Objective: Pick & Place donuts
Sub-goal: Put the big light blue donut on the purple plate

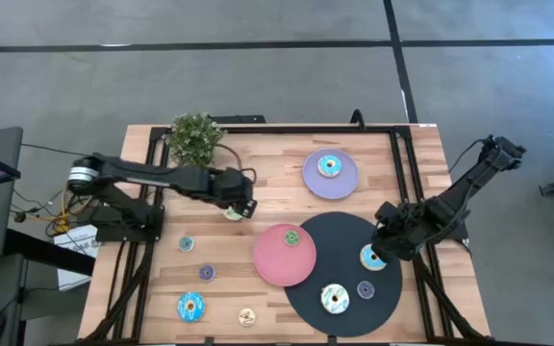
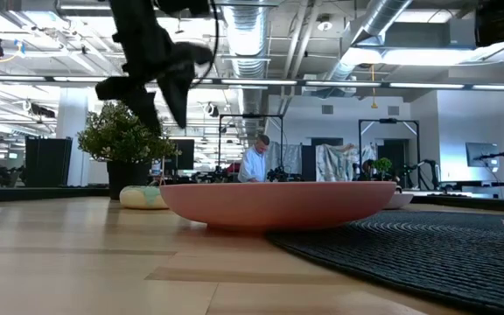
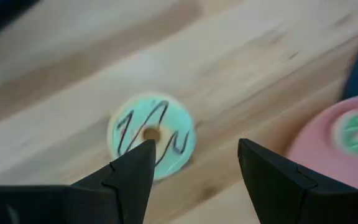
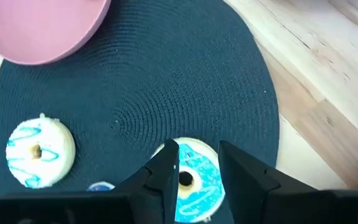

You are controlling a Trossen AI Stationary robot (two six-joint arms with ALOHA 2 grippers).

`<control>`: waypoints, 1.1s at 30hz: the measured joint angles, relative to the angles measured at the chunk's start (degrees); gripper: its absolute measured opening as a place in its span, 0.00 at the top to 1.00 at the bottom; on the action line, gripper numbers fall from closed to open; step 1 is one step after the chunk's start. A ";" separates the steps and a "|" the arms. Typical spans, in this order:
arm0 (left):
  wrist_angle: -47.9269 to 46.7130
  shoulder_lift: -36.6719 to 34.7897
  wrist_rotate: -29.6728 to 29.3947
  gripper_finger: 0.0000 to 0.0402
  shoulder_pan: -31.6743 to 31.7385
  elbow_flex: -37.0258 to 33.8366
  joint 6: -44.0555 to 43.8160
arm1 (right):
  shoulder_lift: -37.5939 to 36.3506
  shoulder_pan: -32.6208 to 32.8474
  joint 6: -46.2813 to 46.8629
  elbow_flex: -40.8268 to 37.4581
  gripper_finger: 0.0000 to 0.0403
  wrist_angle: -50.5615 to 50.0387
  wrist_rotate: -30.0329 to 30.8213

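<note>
I hold my left claw (image 3: 194, 165) wide over the pale green iced ring donut (image 3: 152, 134) to straddle it, while my right claw (image 4: 199, 163), parted narrowly, hovers at the blue-iced donut (image 4: 194, 180) on the black woven disc (image 4: 166, 81).

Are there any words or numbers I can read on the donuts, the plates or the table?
None can be read.
The dark squiggle on the pale green iced donut is icing, not letters.
The white paper left of the wooden table carries marks too small to read.
</note>
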 joint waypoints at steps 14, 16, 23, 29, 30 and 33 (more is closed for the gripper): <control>0.14 14.93 7.71 0.45 1.95 2.60 -3.47 | -4.09 2.67 -3.05 0.00 0.75 -1.89 0.07; 0.30 15.01 7.29 0.45 2.21 2.62 -3.58 | -4.05 3.00 -3.44 0.00 0.75 -1.91 0.07; 0.44 14.96 6.41 0.45 4.08 2.65 -4.26 | -4.05 4.66 -3.54 0.00 0.75 -1.91 1.66; 0.40 14.96 6.78 0.45 4.23 2.65 -4.96 | -4.05 5.53 -3.50 0.00 0.75 -1.91 2.21; 0.44 14.96 6.76 0.45 4.23 2.53 -5.41 | -4.05 5.69 -3.50 0.00 0.75 -1.91 2.27; 1.09 14.94 6.69 0.45 4.23 1.33 -7.90 | -4.03 6.17 -3.48 0.00 0.75 -1.91 3.04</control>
